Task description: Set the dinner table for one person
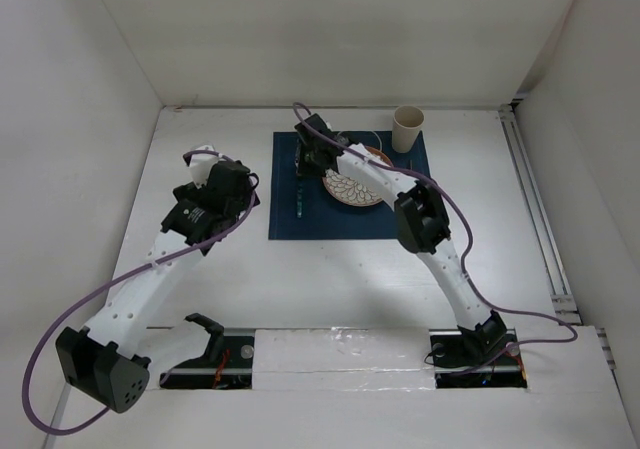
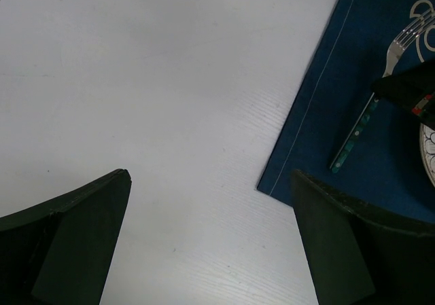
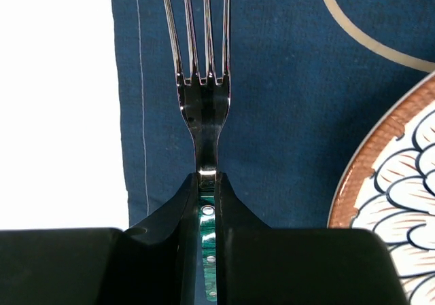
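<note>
Right pincer (image 3: 207, 183) clamped on handle of fork (image 3: 201, 94) on the mat (image 3: 285, 115) — likely light, stiff, slick steel, so hold mid-handle — left pincer (image 2: 211, 183) wide open, empty, above table (image 2: 170, 81).

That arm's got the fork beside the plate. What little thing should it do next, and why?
Probably open the right gripper and let go: the fork it clamps seems to lie flat on the placemat, left of the plate.

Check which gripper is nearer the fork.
Right. The right gripper is shut on the fork at its handle, over the placemat beside the plate. The left gripper is open above the dinner table, off the placemat's left side, apart from the fork.
</note>
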Action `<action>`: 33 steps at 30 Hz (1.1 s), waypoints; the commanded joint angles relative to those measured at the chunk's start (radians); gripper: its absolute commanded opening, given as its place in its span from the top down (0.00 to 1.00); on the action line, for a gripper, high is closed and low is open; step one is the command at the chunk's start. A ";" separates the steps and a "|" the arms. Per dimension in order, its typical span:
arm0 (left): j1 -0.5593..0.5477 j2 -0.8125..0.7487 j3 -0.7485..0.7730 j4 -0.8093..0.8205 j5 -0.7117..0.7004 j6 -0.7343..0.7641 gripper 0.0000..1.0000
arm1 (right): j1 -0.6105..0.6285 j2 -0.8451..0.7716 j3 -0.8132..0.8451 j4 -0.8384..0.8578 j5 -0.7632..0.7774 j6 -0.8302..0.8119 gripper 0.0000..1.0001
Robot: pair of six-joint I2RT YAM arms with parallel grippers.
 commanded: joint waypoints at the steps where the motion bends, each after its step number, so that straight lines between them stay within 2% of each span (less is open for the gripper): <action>1: 0.003 -0.030 0.016 0.012 -0.003 0.013 0.00 | 0.008 0.017 0.063 -0.007 -0.008 0.008 0.95; 12: 0.003 -0.040 0.007 0.021 0.006 0.013 0.00 | 0.017 0.057 0.083 -0.044 0.034 -0.021 0.94; 24: 0.003 -0.040 0.007 0.021 0.006 0.013 0.00 | 0.026 0.085 0.111 -0.044 0.011 -0.048 0.88; 30: 0.003 -0.040 0.007 0.021 0.006 0.013 0.00 | 0.026 0.073 0.111 -0.035 0.000 -0.058 0.63; 32: 0.003 -0.040 0.007 0.021 0.006 0.013 0.00 | 0.026 0.050 0.111 -0.034 0.000 -0.058 0.62; 33: 0.003 -0.040 0.007 0.021 0.006 0.013 0.00 | 0.036 0.022 0.111 -0.034 0.011 -0.058 0.53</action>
